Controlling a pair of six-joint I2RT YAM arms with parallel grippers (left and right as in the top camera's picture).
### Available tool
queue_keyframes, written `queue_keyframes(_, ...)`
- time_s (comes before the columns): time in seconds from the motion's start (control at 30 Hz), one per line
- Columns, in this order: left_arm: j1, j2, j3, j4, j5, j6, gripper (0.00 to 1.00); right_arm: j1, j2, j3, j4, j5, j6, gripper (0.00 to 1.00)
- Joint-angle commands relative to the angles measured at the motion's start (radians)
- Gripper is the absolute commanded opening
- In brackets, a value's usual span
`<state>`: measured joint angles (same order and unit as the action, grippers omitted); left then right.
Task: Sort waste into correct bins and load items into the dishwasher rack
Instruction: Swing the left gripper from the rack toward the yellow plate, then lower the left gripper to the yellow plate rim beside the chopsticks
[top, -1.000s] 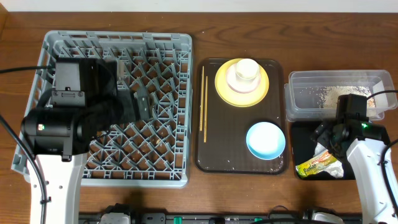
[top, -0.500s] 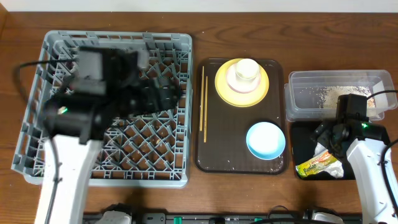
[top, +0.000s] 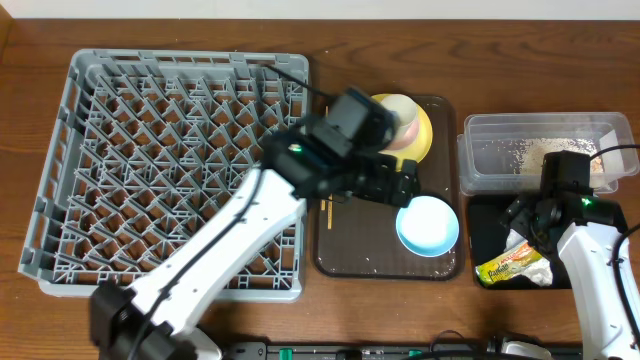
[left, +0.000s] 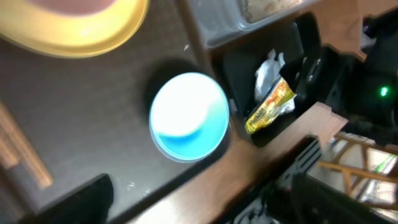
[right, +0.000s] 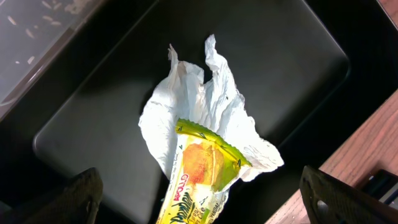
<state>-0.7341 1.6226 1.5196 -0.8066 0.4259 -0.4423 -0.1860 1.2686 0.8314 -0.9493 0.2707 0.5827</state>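
Note:
My left gripper (top: 400, 187) is open and empty, hanging over the brown tray just above the light blue bowl (top: 428, 224), which also shows in the left wrist view (left: 189, 116). The yellow plate (top: 422, 138) carries the white bowl and cup (top: 404, 106), partly hidden by my left arm. The chopsticks (top: 326, 214) lie at the tray's left edge. The grey dishwasher rack (top: 170, 150) holds nothing. My right gripper (right: 205, 199) is open above the black tub (right: 280, 74), over the white napkin (right: 205, 112) and green-and-yellow wrapper (right: 199, 174). The clear tub (top: 540, 150) holds rice scraps.
The dark brown tray (top: 370, 250) lies between the rack and the two tubs. The table's front edge runs close below the tray and black tub (top: 487, 222). My left arm stretches diagonally across the rack's front right corner.
My left arm has swung right from over the rack to above the brown tray, by the light blue bowl. The right arm has not moved.

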Motion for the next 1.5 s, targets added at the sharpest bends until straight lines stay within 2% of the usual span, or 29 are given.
queue_keyframes(0.0, -0.023, 0.048, 0.019, 0.086, -0.029, -0.039, 0.62, -0.007, -0.008, 0.018, -0.001, 0.024, -0.004, 0.99)
queue_keyframes(0.07, -0.013, 0.058, 0.029, 0.115, -0.028, -0.098, 0.54, -0.007, -0.008, 0.018, -0.001, 0.024, -0.004, 0.99)
queue_keyframes(0.23, 0.082, 0.06, 0.172, 0.053, -0.044, -0.129, 0.51, -0.007, -0.008, 0.018, -0.001, 0.024, -0.004, 0.99)
queue_keyframes(0.37, 0.154, 0.083, 0.319, -0.115, -0.197, -0.084, 0.46, -0.007, -0.008, 0.018, -0.001, 0.024, -0.004, 0.99)
queue_keyframes(0.47, 0.167, 0.093, 0.332, -0.187, -0.283, -0.052, 0.38, -0.007, -0.008, 0.018, -0.001, 0.024, -0.004, 0.99)
queue_keyframes(0.57, 0.159, 0.123, 0.33, -0.231, -0.349, -0.037, 0.37, -0.007, -0.008, 0.018, -0.001, 0.024, -0.004, 0.99)
queue_keyframes(1.0, 0.094, 0.322, 0.31, -0.288, -0.358, -0.037, 0.36, -0.007, -0.008, 0.018, -0.001, 0.024, -0.004, 0.99)
queue_keyframes(1.17, 0.071, 0.392, 0.31, -0.289, -0.46, -0.037, 0.35, -0.007, -0.008, 0.018, -0.001, 0.024, -0.004, 0.99)
queue_keyframes(1.27, 0.069, 0.429, 0.307, -0.29, -0.499, -0.036, 0.32, -0.007, -0.008, 0.018, -0.001, 0.024, -0.004, 0.99)
queue_keyframes(1.47, 0.07, 0.499, 0.299, -0.291, -0.498, 0.036, 0.33, -0.007, -0.008, 0.018, -0.001, 0.024, -0.004, 0.99)
